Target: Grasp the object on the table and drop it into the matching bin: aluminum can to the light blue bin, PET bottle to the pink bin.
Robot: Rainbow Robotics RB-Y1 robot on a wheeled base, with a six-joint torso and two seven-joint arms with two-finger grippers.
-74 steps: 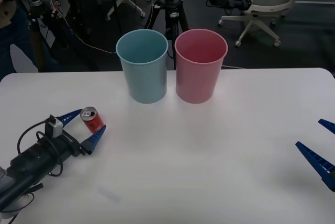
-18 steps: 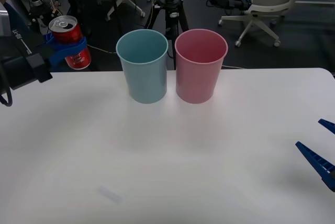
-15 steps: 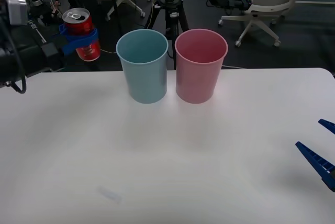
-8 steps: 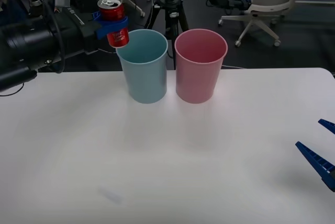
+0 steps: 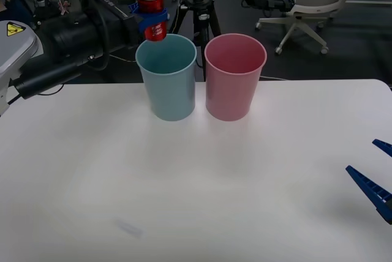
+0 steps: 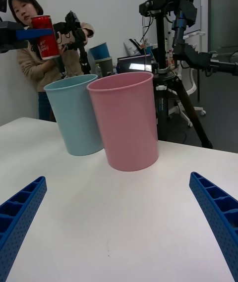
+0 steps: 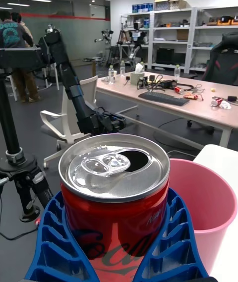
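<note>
**Can held upright above the light blue bin**

The left gripper (image 5: 151, 20) is clamped on the aluminum can (image 5: 151, 6), its blue ribbed fingers (image 7: 49, 235) wrapped round the lower half of the red body on both sides. The can stands upright, long axis vertical, silver top and pull tab facing up, the opening in the lid visible in the left wrist view. It hangs in the air just over the light blue bin (image 5: 166, 78), above the rim at about the bin's 11 o'clock edge in the front view, not touching it. The pink bin (image 5: 234, 78) stands just beside the blue one at its 3 o'clock, both upright on the table (image 5: 196, 201). The right gripper (image 5: 375, 176) hovers well above the table's 4 o'clock edge, fingers spread wide with nothing between them.
</note>
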